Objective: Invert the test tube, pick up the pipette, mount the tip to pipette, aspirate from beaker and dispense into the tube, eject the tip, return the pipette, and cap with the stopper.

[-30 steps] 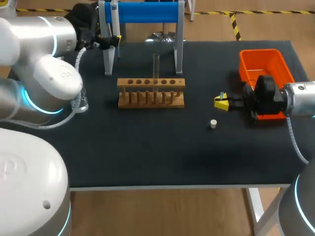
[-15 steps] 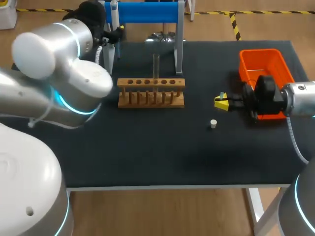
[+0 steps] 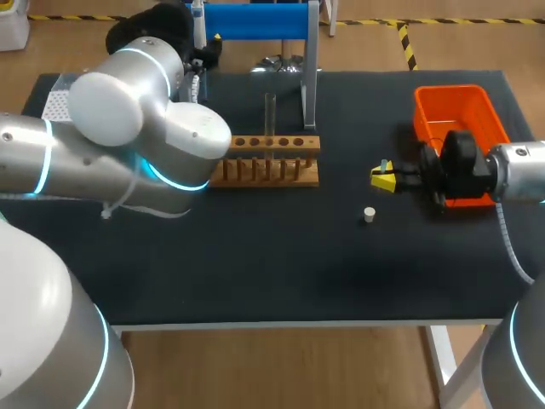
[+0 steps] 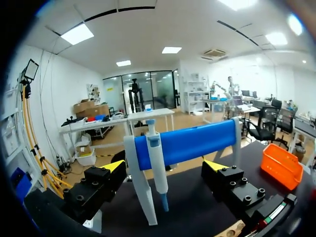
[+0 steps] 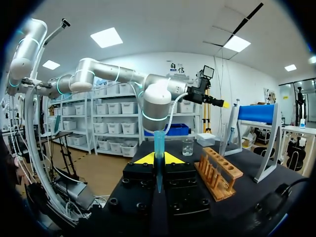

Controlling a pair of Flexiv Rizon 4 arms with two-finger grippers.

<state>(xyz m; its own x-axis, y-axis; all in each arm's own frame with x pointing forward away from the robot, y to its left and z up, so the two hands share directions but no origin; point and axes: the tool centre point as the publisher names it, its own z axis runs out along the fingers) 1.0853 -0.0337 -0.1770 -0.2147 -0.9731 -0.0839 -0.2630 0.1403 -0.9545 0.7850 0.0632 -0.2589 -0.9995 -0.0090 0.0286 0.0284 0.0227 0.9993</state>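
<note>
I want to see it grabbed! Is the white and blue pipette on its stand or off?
On its stand. The white and blue pipette hangs upright from the blue-barred stand, between the fingers of the open left hand, untouched.

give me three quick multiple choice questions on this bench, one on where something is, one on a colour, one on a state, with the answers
1. Where is the white stopper?
A) in the orange bin
B) loose on the black table
C) on the test tube

2. What colour is the stand crossbar?
A) red
B) blue
C) green

3. How do the left gripper's jaws stand?
A) shut on the beaker
B) shut on the stopper
C) open, with the pipette hanging from that crossbar ahead of them

Answers:
B, it lies by itself on the table.
B, the head and left wrist views both show it blue.
C, the yellow tips stand wide apart and touch nothing.
</note>
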